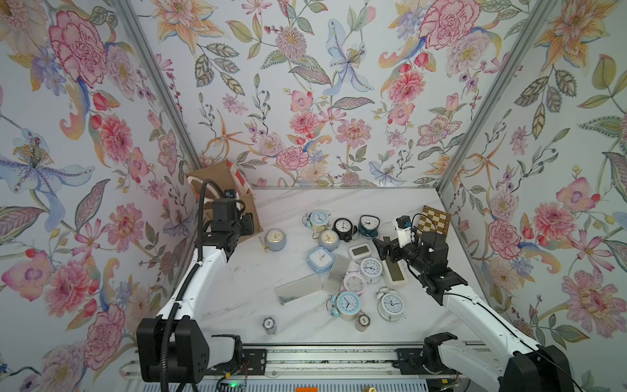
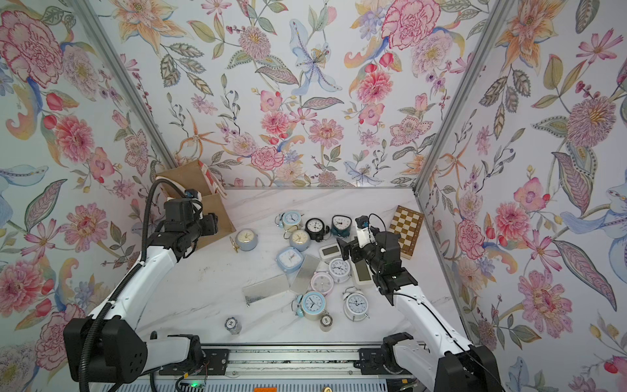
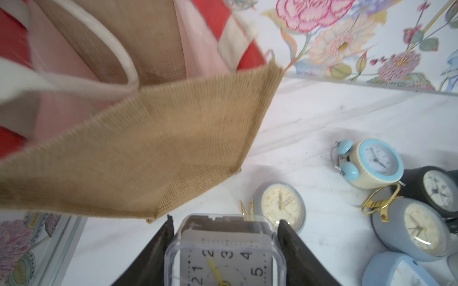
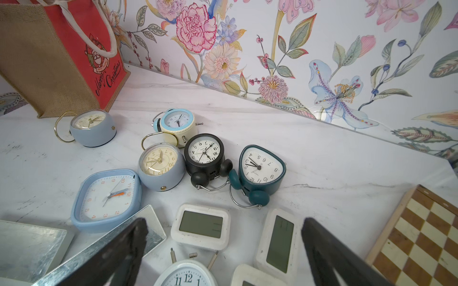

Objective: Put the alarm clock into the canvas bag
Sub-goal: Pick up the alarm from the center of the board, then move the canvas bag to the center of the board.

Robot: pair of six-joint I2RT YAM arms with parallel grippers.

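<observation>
Both top views are looking steeply down from high over the near edge of the counter (image 1: pixel 244 271), facing the back wall and sharing nearly the whole scene, with only a slight sideways shift between them. The left wrist camera is sitting just behind the left end effector (image 3: pixel 225 220), looking closely at the canvas bag (image 3: pixel 148 148), with the alarm clock (image 3: pixel 224 260) right before the lens. The right wrist camera is looking low across the counter past the right end effector (image 4: pixel 224 222) toward the back wall, sharing the bag and the blue-rimmed bell clock (image 4: pixel 177 121) with the left wrist view.
</observation>
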